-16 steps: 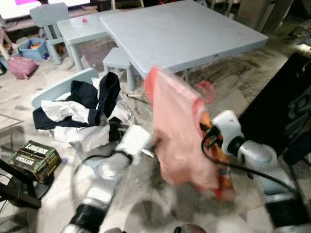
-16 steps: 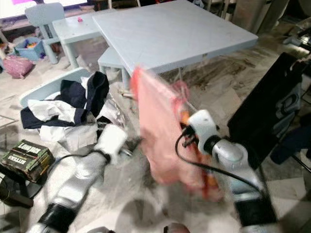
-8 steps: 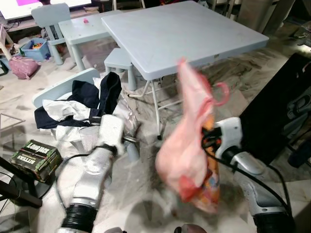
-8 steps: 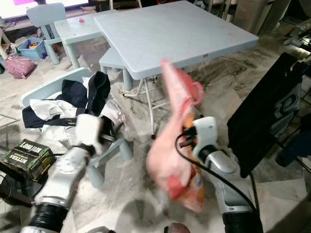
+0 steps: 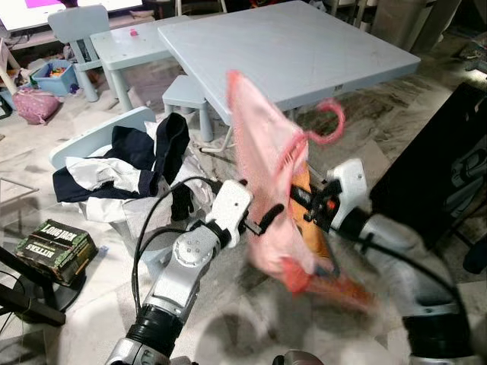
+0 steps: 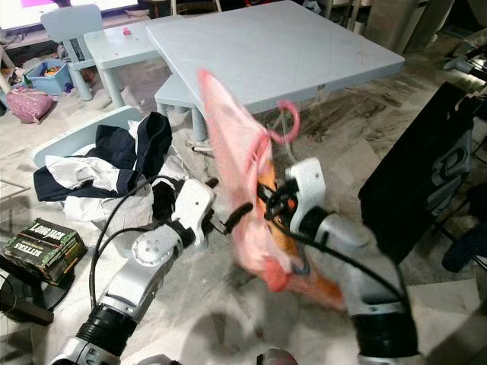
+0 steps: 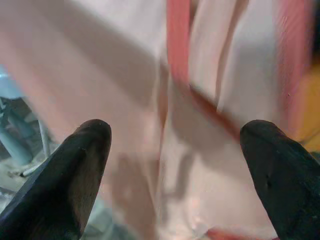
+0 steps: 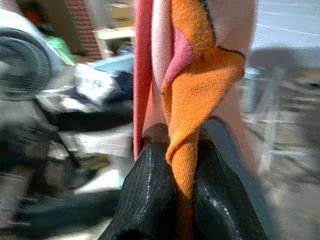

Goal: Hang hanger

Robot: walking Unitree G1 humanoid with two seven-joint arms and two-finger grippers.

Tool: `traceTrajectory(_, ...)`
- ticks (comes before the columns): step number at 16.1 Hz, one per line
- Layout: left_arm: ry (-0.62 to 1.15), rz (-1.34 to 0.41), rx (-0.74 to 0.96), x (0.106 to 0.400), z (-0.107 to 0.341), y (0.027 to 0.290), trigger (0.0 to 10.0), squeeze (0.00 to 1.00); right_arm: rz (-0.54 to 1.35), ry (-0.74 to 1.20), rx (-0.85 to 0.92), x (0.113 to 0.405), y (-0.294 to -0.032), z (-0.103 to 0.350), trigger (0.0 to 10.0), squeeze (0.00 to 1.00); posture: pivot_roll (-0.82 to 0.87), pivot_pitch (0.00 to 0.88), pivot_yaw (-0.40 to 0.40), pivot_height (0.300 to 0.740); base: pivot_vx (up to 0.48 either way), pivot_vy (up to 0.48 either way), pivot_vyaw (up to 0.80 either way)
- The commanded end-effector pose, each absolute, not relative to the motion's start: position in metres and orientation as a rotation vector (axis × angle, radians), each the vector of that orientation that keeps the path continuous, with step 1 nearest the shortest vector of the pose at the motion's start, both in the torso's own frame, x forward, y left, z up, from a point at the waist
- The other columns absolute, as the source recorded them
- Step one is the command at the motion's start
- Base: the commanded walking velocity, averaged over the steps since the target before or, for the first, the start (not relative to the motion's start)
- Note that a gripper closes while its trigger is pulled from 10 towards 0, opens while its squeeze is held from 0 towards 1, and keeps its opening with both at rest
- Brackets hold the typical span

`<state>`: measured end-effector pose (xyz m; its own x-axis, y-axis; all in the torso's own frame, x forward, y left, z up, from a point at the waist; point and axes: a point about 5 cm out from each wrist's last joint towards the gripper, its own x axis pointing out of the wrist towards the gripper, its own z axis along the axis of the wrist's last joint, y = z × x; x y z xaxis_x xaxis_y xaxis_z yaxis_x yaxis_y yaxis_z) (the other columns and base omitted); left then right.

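Left claw (image 7: 172, 145) now raised slightly to the pink garment (image 5: 262, 160), fingers spread apart, right claw (image 8: 172, 175) clamped on its orange-pink cloth, pink hanger (image 5: 329, 122) hook above, blue table (image 5: 289, 46) behind.

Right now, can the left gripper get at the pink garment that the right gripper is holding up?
Probably yes. The left gripper is open and right at the pink garment, with nothing between them, while the right gripper pinches its fabric.

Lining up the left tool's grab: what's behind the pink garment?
The right tool is shut on the pink garment and its orange cloth. The pink hanger hook pokes out above; its frame is covered. The open left tool faces it.
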<state>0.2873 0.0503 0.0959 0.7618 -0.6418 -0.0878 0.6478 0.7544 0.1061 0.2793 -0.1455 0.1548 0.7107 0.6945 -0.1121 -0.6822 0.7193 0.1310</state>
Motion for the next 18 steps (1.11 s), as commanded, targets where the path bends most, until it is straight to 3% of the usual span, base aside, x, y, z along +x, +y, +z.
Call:
traceTrajectory(1,0.032,-0.699,0.155,0.290,0.098,0.051,10.0,0.00,0.862,0.114,0.099,0.275,-0.136,0.172,10.0,0.00,-0.10,0.000,0.008,0.740,0.000,0.000,0.00)
traceTrajectory(7,0.005,-0.600,0.113,0.302,0.103,0.060,10.0,0.00,1.094,0.168,0.119,0.251,-0.133,0.192,10.0,0.00,-0.12,0.000,0.004,0.740,0.000,0.000,0.00)
traceTrajectory(10,-0.002,-0.622,0.066,0.302,0.106,0.055,10.0,0.00,0.987,0.191,0.092,0.263,-0.140,0.179,10.0,0.00,-0.11,0.000,0.000,0.740,0.000,0.000,0.00)
traceTrajectory(12,0.001,-0.642,0.061,0.298,0.106,0.053,10.0,0.00,0.883,0.161,-0.090,0.273,-0.144,0.168,10.0,0.00,-0.11,0.000,-0.001,0.740,0.000,0.000,0.00)
traceTrajectory(14,0.007,-0.650,0.060,0.294,0.104,0.054,10.0,0.00,0.858,0.201,-0.092,0.274,-0.146,0.156,10.0,0.00,-0.10,0.000,-0.002,0.740,0.000,0.000,0.00)
traceTrajectory(18,0.021,-0.536,0.078,0.287,0.099,0.074,10.0,0.00,0.780,0.203,-0.203,0.268,-0.155,0.134,10.0,0.00,-0.10,0.000,0.001,0.740,0.000,0.000,0.00)
